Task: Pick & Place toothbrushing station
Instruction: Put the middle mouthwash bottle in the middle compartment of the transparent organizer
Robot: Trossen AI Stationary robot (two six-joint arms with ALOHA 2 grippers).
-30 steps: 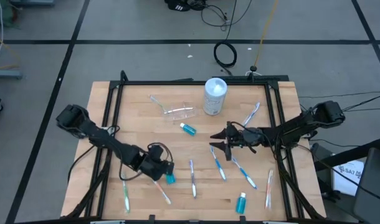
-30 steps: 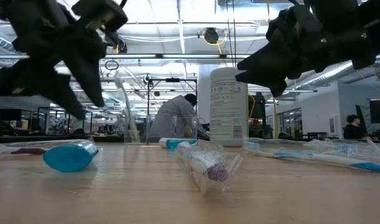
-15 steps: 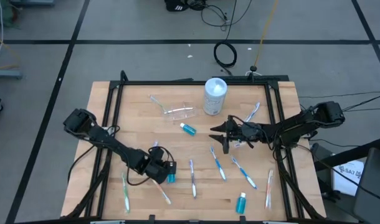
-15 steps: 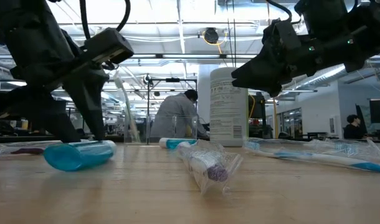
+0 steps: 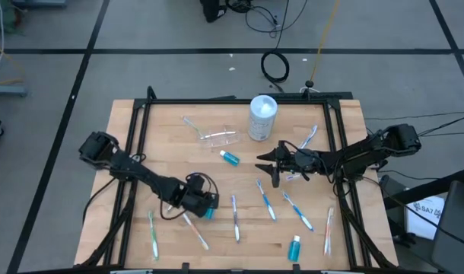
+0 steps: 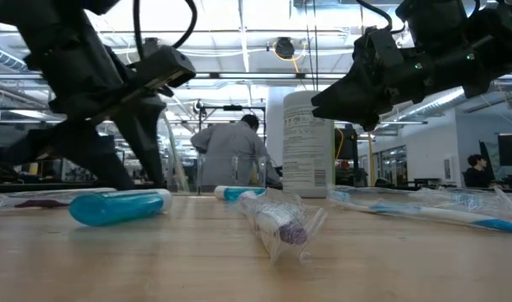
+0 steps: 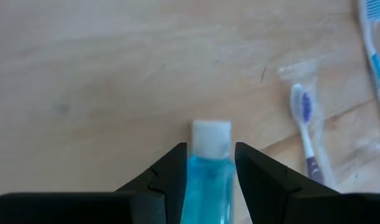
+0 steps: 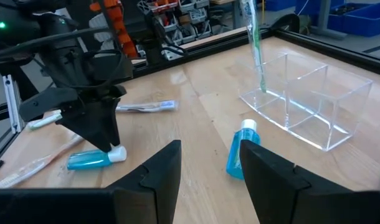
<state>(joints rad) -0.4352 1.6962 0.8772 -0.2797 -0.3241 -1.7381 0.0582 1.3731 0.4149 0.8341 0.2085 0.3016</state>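
Note:
A blue toothpaste tube (image 7: 209, 180) with a white cap lies on the wooden table, and my left gripper (image 5: 201, 202) is part open around it, one finger on each side. The low view shows this tube (image 6: 117, 206) flat on the wood under the left gripper (image 6: 143, 159). My right gripper (image 5: 267, 170) hovers open and empty mid-table, right of a second tube (image 5: 230, 157). Past its fingers (image 8: 159, 174) the right wrist view shows that tube (image 8: 240, 152) and the clear tumbler (image 8: 308, 106) with a green toothbrush (image 8: 255, 43). The tumbler (image 5: 219, 137) is at the back.
A white lidded container (image 5: 262, 116) stands at the back middle. Several bagged toothbrushes lie across the front half, among them one (image 5: 234, 217) in the middle and one (image 5: 328, 230) at the right. A third tube (image 5: 294, 247) lies near the front edge. A black frame (image 5: 239, 100) borders the table.
The left gripper has turned and shifted slightly with the tube, swinging it round on the wood. The right gripper moved back toward the container, then stayed still.

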